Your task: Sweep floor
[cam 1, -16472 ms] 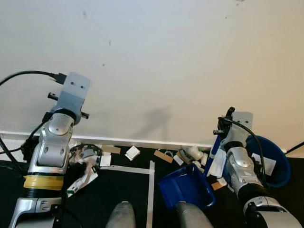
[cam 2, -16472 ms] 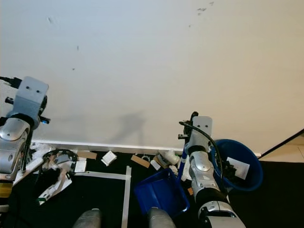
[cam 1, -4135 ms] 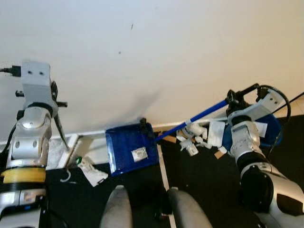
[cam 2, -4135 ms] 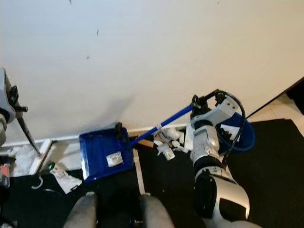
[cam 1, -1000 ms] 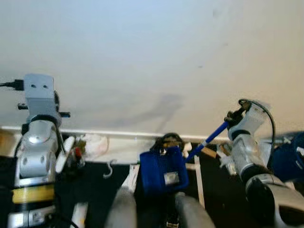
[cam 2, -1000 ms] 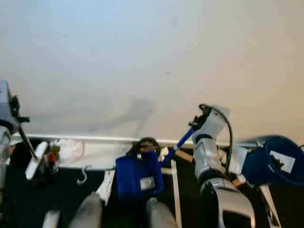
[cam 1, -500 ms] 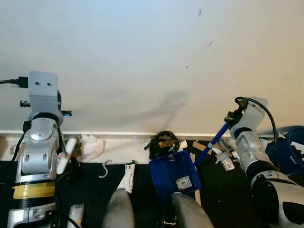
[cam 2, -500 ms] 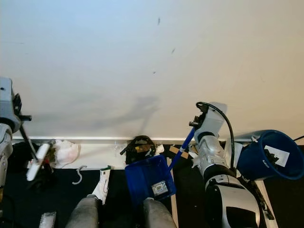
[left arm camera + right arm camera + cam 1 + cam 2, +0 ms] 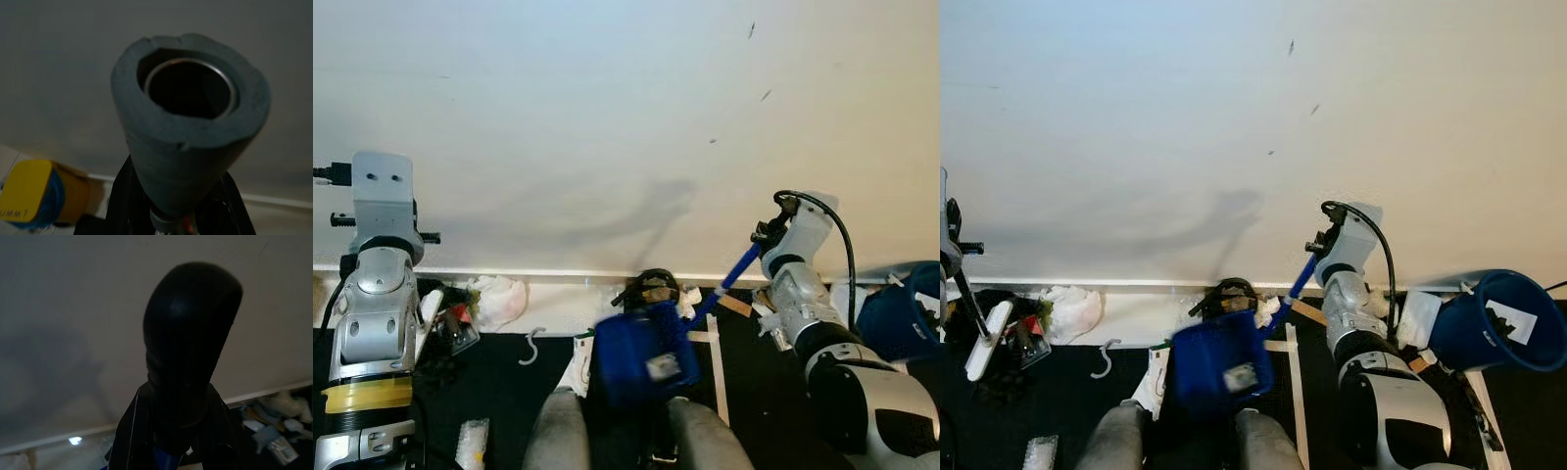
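- The two eye cameras sit on the robot's head. They look forward and down at a pale wall point(image 9: 607, 117) and the dark floor point(image 9: 1116, 401) below it.
- Both eye views share the blue dustpan point(image 9: 636, 354), the blue bucket point(image 9: 1498, 333) and both silver arms.
- The left wrist camera looks very close along a grey handle end point(image 9: 190, 122) toward the wall.
- The right wrist camera looks close along a black handle knob point(image 9: 190, 333), with the wall behind it.

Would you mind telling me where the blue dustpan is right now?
In the head views the blue dustpan is low at centre, just ahead of the robot's feet, with the black coiled item by the baseboard behind it and the blue bucket off to the right.
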{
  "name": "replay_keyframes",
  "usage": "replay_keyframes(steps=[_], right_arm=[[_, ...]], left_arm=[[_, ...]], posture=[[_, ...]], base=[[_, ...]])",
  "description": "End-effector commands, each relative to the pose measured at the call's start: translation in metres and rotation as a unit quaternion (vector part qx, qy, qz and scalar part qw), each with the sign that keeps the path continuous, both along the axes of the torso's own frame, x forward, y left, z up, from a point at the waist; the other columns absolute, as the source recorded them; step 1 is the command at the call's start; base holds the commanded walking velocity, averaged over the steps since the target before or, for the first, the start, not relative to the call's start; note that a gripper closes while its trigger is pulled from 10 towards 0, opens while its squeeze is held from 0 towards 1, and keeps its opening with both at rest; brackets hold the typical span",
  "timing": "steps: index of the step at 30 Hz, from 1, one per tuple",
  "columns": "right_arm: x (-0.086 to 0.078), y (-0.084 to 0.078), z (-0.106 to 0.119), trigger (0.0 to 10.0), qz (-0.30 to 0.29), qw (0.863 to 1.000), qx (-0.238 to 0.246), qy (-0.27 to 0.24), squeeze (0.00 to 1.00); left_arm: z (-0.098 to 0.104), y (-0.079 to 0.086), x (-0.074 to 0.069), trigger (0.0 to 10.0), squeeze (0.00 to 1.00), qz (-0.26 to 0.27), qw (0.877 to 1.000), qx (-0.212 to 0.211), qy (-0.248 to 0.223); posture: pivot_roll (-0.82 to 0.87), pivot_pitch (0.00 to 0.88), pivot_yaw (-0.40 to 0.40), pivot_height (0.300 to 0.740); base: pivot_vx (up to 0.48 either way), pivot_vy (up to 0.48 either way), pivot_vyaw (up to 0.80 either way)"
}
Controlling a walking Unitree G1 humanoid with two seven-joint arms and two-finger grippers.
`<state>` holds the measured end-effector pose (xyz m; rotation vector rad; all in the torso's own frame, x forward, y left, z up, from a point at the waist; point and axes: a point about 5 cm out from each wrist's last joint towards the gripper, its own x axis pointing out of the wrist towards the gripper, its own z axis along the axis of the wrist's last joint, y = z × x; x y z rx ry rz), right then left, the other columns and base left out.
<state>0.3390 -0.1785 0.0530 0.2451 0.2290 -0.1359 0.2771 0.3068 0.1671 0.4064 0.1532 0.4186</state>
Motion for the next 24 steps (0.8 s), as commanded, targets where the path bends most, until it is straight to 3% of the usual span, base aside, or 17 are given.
replay_keyframes(steps=[1, 20, 24], right_arm=[[-0.001, -0.007, 0.002, 10.0, -0.013, 1.0, -0.008, -0.016, 0.0], [-0.01, 0.008, -0.002, 10.0, 0.022, 0.997, -0.046, -0.052, 0.0], [-0.016, 0.017, -0.01, 10.0, 0.032, 0.997, -0.055, -0.046, 0.0]], left_arm=[[0.008, 0.002, 0.001, 10.0, 0.0, 0.003, 1.0, 0.017, -0.019], [0.003, -0.001, 0.004, 10.0, 0.0, -0.007, 1.0, 0.013, -0.017], [-0.001, 0.0, 0.004, 10.0, 0.0, 0.004, 0.999, 0.002, -0.032]], posture=[[0.2, 0.091, -0.118, 0.74], [0.2, 0.106, -0.106, 0.74], [0.2, 0.155, -0.111, 0.74]], base=[[0.0, 0.0, 0.0], [0.0, 0.0, 0.0], [0.0, 0.0, 0.0]])
